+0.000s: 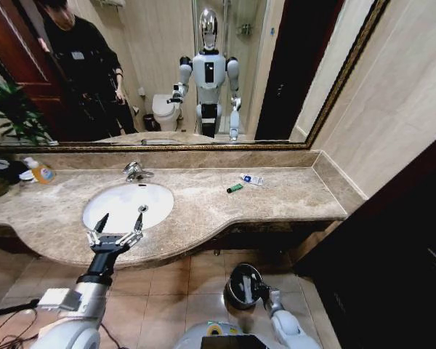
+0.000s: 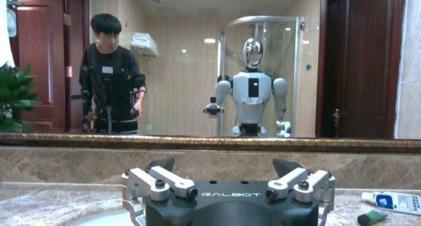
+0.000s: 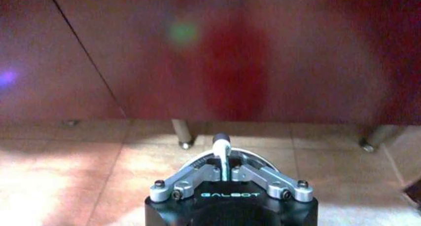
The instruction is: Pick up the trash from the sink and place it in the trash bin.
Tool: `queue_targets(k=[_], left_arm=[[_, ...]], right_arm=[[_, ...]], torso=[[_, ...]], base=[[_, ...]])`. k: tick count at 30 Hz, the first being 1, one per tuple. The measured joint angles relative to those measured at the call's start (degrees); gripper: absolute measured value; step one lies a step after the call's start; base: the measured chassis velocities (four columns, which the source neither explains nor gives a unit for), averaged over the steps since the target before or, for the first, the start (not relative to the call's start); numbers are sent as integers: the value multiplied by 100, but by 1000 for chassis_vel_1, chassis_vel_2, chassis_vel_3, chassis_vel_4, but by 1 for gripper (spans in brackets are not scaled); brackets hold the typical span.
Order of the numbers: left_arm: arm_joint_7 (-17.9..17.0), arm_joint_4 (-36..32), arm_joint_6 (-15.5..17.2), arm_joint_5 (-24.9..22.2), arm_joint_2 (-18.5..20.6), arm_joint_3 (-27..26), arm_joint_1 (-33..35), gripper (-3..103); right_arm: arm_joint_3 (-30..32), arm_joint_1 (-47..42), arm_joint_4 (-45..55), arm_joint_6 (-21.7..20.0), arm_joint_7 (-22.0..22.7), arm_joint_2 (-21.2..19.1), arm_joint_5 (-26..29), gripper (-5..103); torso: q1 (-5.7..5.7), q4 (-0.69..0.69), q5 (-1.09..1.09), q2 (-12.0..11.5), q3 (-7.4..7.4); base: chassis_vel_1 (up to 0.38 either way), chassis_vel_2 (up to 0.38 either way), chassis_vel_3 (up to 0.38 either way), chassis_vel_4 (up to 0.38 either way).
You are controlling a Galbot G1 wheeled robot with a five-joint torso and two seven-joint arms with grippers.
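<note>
Left gripper is sitting closest, "GALBOT" printed across its body, fingers spread wide and holding nothing. It's hovering at the near rim of the sink, arm reaching forward from the lower left. The trash is lying well off to its right on the counter: a white tube with blue print, too small to read, and a green piece just beside it. Right gripper is hanging low over the floor, clamped tight on a thin white object with a dark tip over the bin, also marked "GALBOT".
</note>
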Motion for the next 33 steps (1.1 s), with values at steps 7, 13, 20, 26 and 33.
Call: queue_targets(k=[7, 13, 20, 26, 33], left_arm=[[0, 0, 0, 0, 0, 0, 0, 100], [0, 0, 0, 0, 0, 0, 0, 100], [0, 0, 0, 0, 0, 0, 0, 100], [0, 0, 0, 0, 0, 0, 0, 100], [0, 0, 0, 0, 0, 0, 0, 100]], right_arm=[[5, 17, 10, 21, 33, 7, -100, 25], [13, -80, 66, 33, 86, -22, -153, 47], [18, -96, 238, -36, 221, -37, -164, 74], [11, -158, 405, -130, 265, -43, -159, 96], [80, -612, 1039, -5, 388, -149, 110, 100]], torso=[[0, 0, 0, 0, 0], [0, 0, 0, 0, 0], [0, 0, 0, 0, 0], [0, 0, 1, 0, 0], [0, 0, 1, 0, 0]], base=[[0, 0, 0, 0], [0, 0, 0, 0], [0, 0, 0, 0], [0, 0, 0, 0], [0, 0, 0, 0]])
